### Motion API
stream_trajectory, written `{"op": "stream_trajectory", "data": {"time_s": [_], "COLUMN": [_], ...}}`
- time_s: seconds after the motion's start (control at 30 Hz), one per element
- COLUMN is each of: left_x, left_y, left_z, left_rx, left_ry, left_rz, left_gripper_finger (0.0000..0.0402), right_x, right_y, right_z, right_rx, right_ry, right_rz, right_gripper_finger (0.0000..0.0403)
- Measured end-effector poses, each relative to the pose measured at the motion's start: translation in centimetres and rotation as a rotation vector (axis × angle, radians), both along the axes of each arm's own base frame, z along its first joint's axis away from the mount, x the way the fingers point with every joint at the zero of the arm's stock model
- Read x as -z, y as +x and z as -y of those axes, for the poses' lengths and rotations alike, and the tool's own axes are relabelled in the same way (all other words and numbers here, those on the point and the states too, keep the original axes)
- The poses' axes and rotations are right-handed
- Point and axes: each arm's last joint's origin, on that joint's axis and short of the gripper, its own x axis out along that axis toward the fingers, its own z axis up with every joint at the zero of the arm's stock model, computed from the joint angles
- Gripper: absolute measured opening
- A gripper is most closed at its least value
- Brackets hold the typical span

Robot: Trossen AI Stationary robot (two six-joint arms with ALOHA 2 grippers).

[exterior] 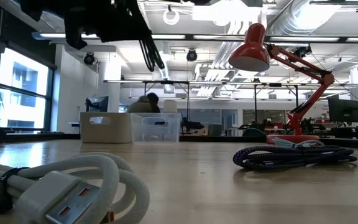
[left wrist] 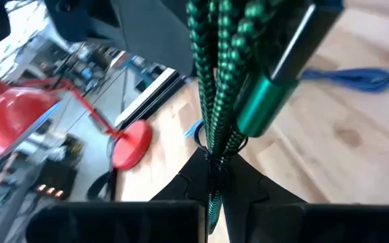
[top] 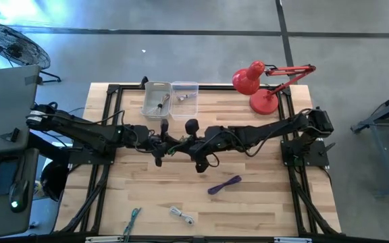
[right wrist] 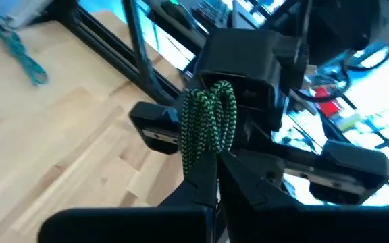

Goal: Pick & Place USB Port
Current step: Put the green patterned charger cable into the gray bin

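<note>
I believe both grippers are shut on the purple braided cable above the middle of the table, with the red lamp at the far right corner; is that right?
Not quite: the cable they hold is green, not purple. The right wrist view shows the green braided cable pinched by the right gripper and the left gripper. The purple cable lies on the table. The red lamp is as you say.

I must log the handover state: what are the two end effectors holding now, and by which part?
Both grip one green-and-black braided cable: left end effector on its bundled strands near the green plug, right end effector at the looped end.
</note>
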Motion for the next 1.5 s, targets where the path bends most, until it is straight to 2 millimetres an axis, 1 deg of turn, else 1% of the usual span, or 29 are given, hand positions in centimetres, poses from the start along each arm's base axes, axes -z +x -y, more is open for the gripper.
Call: {"op": "stream_trajectory", "data": {"time_s": [0.13, 0.2, 0.3, 0.37, 0.47, 0.6, 0.73, 0.83, 0.97, 1.1, 1.2, 1.27, 1.4, 1.5], "left_x": [0.1, 0.1, -0.3, -0.6, -1.3, -3.3, -4.9, -5.6, -5.5, -5.4, -5.0, -4.6, -5.1, -5.4], "left_y": [-0.1, -0.1, -0.5, -1.1, -2.7, -6.0, -9.0, -10.9, -12.6, -12.8, -12.3, -11.9, -11.3, -10.8], "left_z": [-0.1, -0.1, -0.3, -0.5, -1.0, -1.9, -2.4, -3.3, -4.8, -6.3, -7.8, -9.0, -11.4, -13.1], "left_rx": [-0.031, -0.040, -0.072, -0.104, -0.202, -0.352, -0.375, -0.438, -0.525, -0.529, -0.540, -0.564, -0.593, -0.576], "left_ry": [0.027, 0.032, 0.044, 0.058, 0.124, 0.195, 0.279, 0.356, 0.382, 0.368, 0.386, 0.374, 0.308, 0.246], "left_rz": [-0.012, -0.017, -0.010, -0.023, -0.048, -0.013, 0.035, 0.035, -0.015, -0.036, -0.090, -0.156, -0.267, -0.331], "left_gripper_finger": [0.0010, 0.0010, 0.0010, 0.0010, 0.0010, 0.0010, 0.0010, 0.0010, 0.0010, 0.0010, 0.0010, 0.0010, 0.0010, 0.0010], "right_x": [0.0, -0.1, -0.2, -0.3, -1.0, -1.3, -1.3, -1.3, -1.3, -1.3, -1.3, -1.4, -1.4, -1.3], "right_y": [-0.1, -0.1, -0.3, -0.5, -0.9, -1.2, -1.3, -1.3, -1.3, -1.2, -1.2, -1.2, -1.3, -1.4], "right_z": [-0.3, -0.5, -1.0, -1.3, -1.8, -2.4, -2.5, -2.3, -2.1, -2.1, -2.1, -2.2, -2.6, -2.9], "right_rx": [0.080, 0.151, 0.257, 0.303, 0.366, 0.453, 0.508, 0.526, 0.536, 0.536, 0.529, 0.528, 0.524, 0.518], "right_ry": [-0.028, -0.035, -0.054, -0.090, -0.141, -0.180, -0.173, -0.162, -0.153, -0.137, -0.134, -0.131, -0.101, -0.089], "right_rz": [0.005, 0.016, 0.040, 0.043, 0.068, 0.080, 0.091, 0.090, 0.093, 0.101, 0.103, 0.108, 0.114, 0.111], "right_gripper_finger": [0.0000, 0.0001, 0.0004, 0.0015, 0.0041, 0.0078, 0.0109, 0.0126, 0.0134, 0.0135, 0.0136, 0.0136, 0.0136, 0.0136]}}
